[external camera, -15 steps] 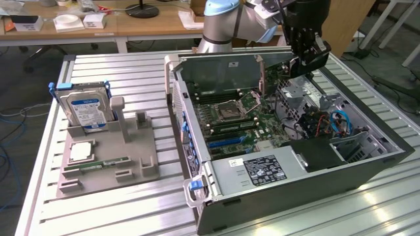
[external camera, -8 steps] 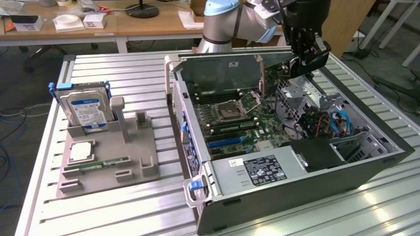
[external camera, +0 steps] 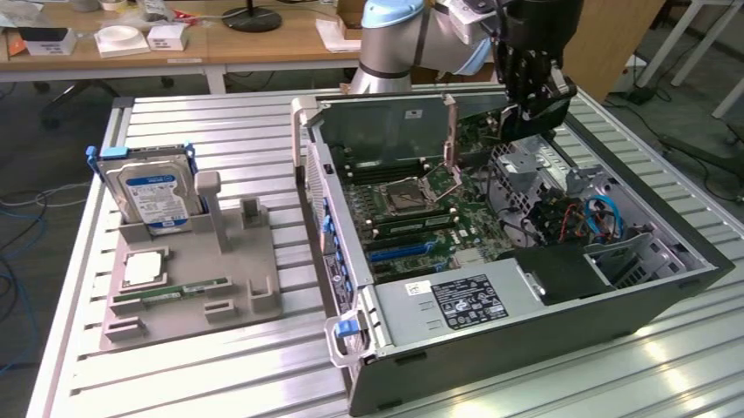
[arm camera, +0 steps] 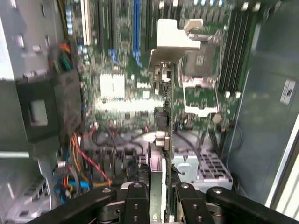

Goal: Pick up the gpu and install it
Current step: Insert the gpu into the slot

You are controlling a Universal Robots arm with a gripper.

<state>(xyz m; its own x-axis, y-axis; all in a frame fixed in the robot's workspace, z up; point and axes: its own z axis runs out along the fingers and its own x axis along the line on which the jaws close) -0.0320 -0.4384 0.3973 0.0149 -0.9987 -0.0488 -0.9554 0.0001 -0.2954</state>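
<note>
The gpu (arm camera: 164, 116) is held edge-on, pinched by the hand (arm camera: 161, 197), above the motherboard (arm camera: 133, 74) of the open computer case (external camera: 524, 348).

Even overhead light fell on the slatted tabletop (external camera: 198, 374), leaving pale glare patches on its slats just beside the computer case (external camera: 524, 366), at the exterior view's right. The case's interior lay in softer shade, darkest next to the power supply (external camera: 465, 300). In the wrist view a bright reflection washed across the motherboard (arm camera: 117, 105), the board looked soft and smeared, and the black fingers (arm camera: 135, 205) sat near silhouette.
</note>
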